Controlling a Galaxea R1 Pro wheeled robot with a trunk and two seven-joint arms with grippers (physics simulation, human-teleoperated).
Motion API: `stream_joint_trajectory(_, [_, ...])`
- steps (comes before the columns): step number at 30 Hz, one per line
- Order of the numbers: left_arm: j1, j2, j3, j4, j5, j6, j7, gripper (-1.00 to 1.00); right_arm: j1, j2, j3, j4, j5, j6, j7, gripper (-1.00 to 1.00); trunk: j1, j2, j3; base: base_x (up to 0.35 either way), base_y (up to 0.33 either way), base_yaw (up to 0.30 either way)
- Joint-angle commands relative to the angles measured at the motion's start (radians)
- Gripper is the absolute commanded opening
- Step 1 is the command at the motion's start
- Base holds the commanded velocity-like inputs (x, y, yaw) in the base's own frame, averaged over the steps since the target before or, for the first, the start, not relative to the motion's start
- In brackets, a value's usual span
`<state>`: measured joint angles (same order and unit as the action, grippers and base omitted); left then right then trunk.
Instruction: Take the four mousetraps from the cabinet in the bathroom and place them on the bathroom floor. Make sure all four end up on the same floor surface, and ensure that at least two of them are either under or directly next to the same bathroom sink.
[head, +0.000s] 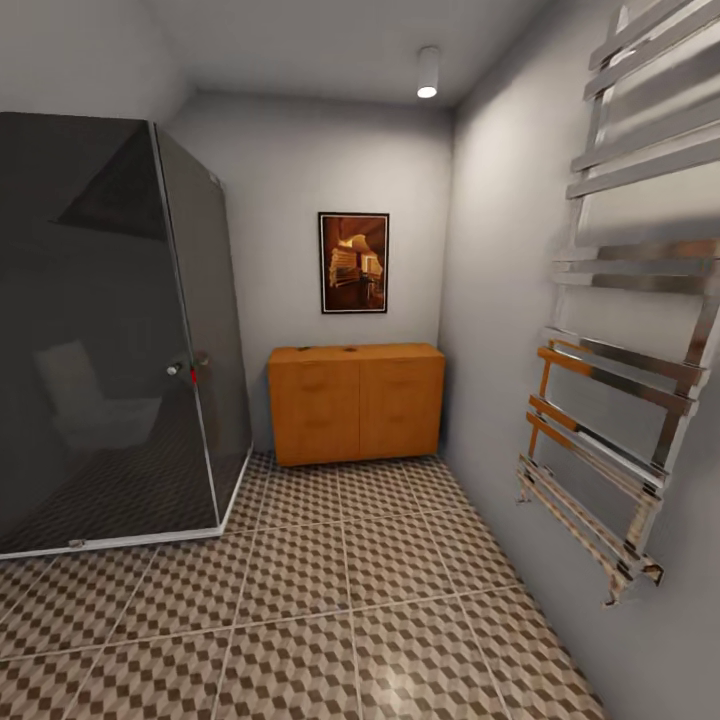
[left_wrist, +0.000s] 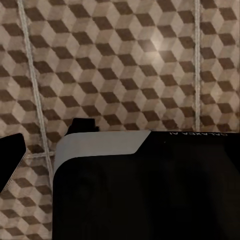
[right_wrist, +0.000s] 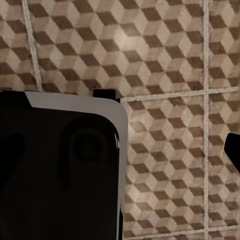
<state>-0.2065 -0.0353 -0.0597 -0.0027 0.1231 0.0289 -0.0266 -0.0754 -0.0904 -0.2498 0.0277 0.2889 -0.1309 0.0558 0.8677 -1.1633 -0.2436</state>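
From the head camera I see the cabinet (head: 356, 402) standing against the far wall, its long side running across my view and its fronts facing me, all shut. Small dark marks lie on its top, too small for me to name. The bathroom floor (head: 330, 610) lies open between me and the cabinet. A dark glass shower enclosure (head: 110, 340) bounds the floor on the left, just beside the cabinet's left end. A chrome towel rail (head: 620, 400) juts from the right wall. A framed picture (head: 353, 262) hangs above the cabinet.

In the left wrist camera I look down on the cube-patterned tiles (left_wrist: 120, 60), with a black body panel (left_wrist: 145, 190) across the lower part. I cannot tell how the left claw stands.

In the right wrist camera I see the same tiles (right_wrist: 170, 165) beside a black panel (right_wrist: 55, 170). That claw's state I cannot tell either.
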Motion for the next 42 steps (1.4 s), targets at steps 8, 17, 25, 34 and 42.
stream_joint_trajectory(8, [-0.001,0.000,-0.007,0.000,0.010,0.003,-0.003,1.00,-0.001,-0.001,-0.007,0.003,0.006,-0.003,0.002,1.00,0.001,-0.001,-0.001,0.324,0.000,0.000])
stream_joint_trajectory(17, [-0.001,0.000,-0.007,0.000,0.010,0.003,-0.003,1.00,-0.001,-0.001,-0.008,0.003,0.004,-0.001,0.003,1.00,0.001,-0.001,-0.001,0.324,0.000,0.000])
stream_joint_trajectory(25, [-0.001,-0.001,-0.006,0.000,0.008,0.003,-0.003,1.00,-0.001,-0.002,-0.008,0.003,0.002,0.000,0.003,1.00,0.001,-0.001,-0.001,0.324,0.000,0.000])
stream_joint_trajectory(34, [-0.001,0.000,-0.006,0.000,0.008,0.003,-0.003,1.00,-0.001,-0.001,-0.008,0.003,0.003,-0.001,0.003,1.00,0.001,-0.001,-0.001,0.324,0.000,0.011])
stream_joint_trajectory(42, [-0.001,0.000,-0.006,0.000,0.008,0.002,-0.003,1.00,-0.001,-0.001,-0.008,0.003,0.002,-0.001,0.001,1.00,0.001,-0.001,-0.001,0.324,0.000,0.162])
